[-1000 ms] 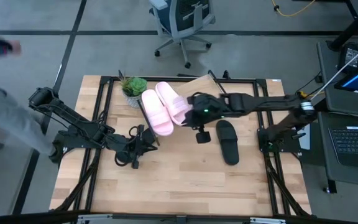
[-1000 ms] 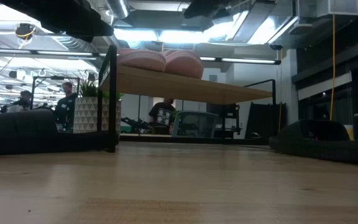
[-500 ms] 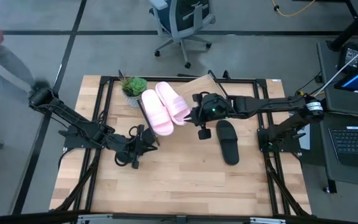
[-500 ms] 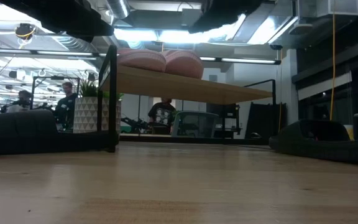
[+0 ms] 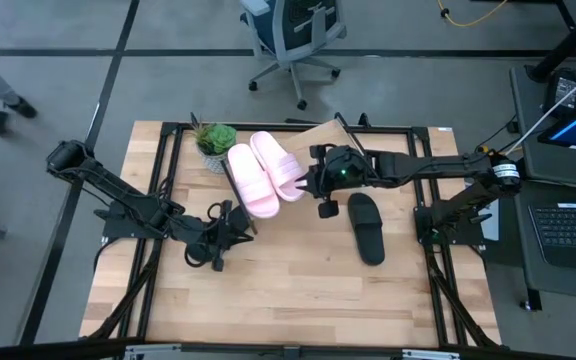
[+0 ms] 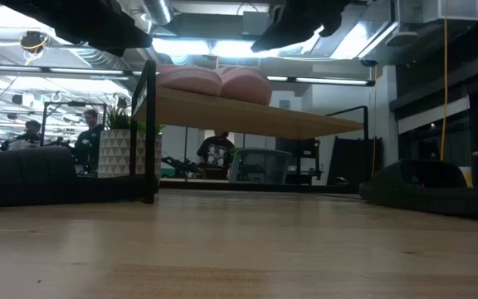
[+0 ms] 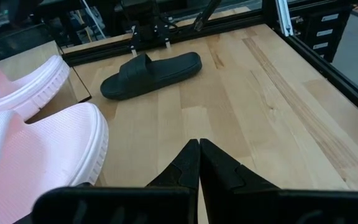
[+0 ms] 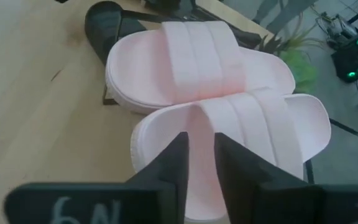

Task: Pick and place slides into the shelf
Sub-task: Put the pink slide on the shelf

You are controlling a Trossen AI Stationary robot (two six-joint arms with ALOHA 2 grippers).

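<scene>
Two pale pink slides [image 5: 253,180] [image 5: 278,163] lie side by side on the shelf [image 5: 318,135], a slanted light-wood board on a black frame. One black slide [image 5: 365,228] lies sole down on the table, right of the shelf. My right gripper [image 8: 201,140] hovers at the right-hand pink slide [image 8: 241,143], open by a narrow gap. Pink shows between its fingers. My left gripper [image 7: 199,144] stands shut above the table, on the near side of the pink slides, with nothing in it. My right gripper's fingers [image 8: 178,163] stand on either side of the right-hand pink slide's side edge [image 8: 197,121], just before its strap. They slant down at it from the table's right. I cannot tell whether they touch it. The slide rests on the shelf board.
A small potted plant [image 5: 215,138] stands at the shelf's left end. Black frame rails run along the table's edges [image 5: 438,290]. Bare wood lies in front of the shelf [image 5: 298,290]. An office chair [image 5: 293,30] stands beyond the far edge.
My right gripper has sunk toward the shelf and shifted a little toward the table's far edge, turning as it went. In the low view it now hangs lower above the board. Both pink slides lie as before. A person has walked past the table's left side.
</scene>
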